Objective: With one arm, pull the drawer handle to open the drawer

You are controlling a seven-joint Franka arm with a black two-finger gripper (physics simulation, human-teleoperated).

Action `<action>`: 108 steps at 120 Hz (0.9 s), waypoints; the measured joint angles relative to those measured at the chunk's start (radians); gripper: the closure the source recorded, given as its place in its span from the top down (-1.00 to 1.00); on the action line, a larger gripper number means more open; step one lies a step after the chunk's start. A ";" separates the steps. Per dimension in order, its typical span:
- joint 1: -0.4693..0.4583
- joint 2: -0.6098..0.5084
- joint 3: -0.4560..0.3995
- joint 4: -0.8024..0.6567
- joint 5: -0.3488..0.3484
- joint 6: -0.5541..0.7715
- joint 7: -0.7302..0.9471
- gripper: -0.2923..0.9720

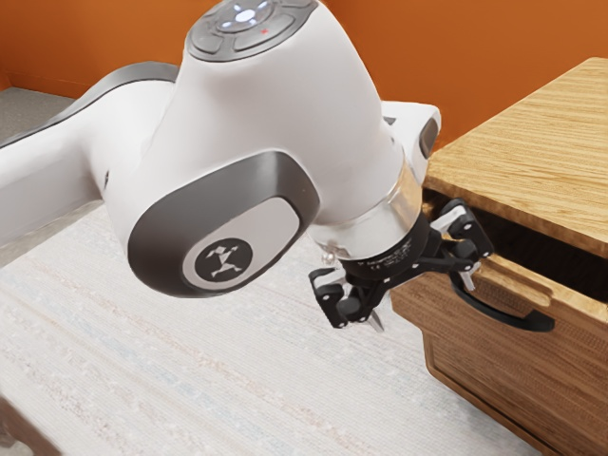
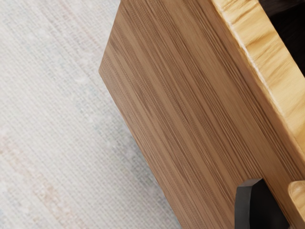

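Arm [image 1: 256,180] white, bulky, foreground in exterior view | gripper [image 1: 423,302] fingers spread wide, one fingertip at end of black handle [image 1: 508,313], nothing clamped | drawer [image 1: 513,370] partly out of cabinet [image 1: 541,161], dark gap above | pale woven table [image 1: 171,380] | wrist view: drawer front [image 2: 190,119] close under hand, handle [image 2: 252,205] at its edge, table [image 2: 47,119] beside

An orange wall [image 1: 494,47] rises behind a pale, faintly striped woven surface [image 1: 142,380].
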 joint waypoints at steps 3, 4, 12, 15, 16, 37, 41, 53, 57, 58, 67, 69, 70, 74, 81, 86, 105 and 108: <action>0.000 -0.003 0.001 -0.002 -0.002 -0.004 0.000 0.54; 0.000 -0.003 0.001 -0.003 -0.003 -0.006 0.000 0.54; 0.002 -0.004 0.001 -0.007 -0.026 -0.010 -0.001 0.53; 0.001 -0.004 0.002 -0.012 -0.033 -0.012 -0.001 0.53; 0.001 -0.004 0.002 -0.014 -0.035 -0.012 -0.001 0.53; 0.002 -0.005 0.001 -0.046 -0.058 -0.010 -0.003 0.52; -0.002 -0.015 0.007 -0.060 -0.059 -0.010 -0.003 0.52; -0.069 -0.083 0.073 -0.114 -0.062 -0.014 -0.003 0.53; -0.133 -0.118 0.135 -0.150 -0.061 -0.015 -0.003 0.53; -0.148 -0.126 0.150 -0.158 -0.061 -0.016 -0.004 0.53; -0.300 -0.201 0.307 -0.242 -0.058 -0.017 -0.003 0.53; -0.337 -0.218 0.351 -0.261 -0.056 -0.016 -0.003 0.53; -0.355 -0.226 0.372 -0.269 -0.055 -0.016 -0.003 0.52; -0.402 -0.254 0.429 -0.288 -0.053 -0.016 -0.003 0.52; -0.447 -0.290 0.478 -0.290 -0.057 -0.018 -0.002 0.53; -0.476 -0.311 0.501 -0.280 -0.058 -0.020 -0.002 0.53; -0.660 -0.268 0.706 -0.076 -0.042 -0.117 0.013 0.53; -0.719 -0.204 0.787 0.037 -0.034 -0.173 0.031 0.53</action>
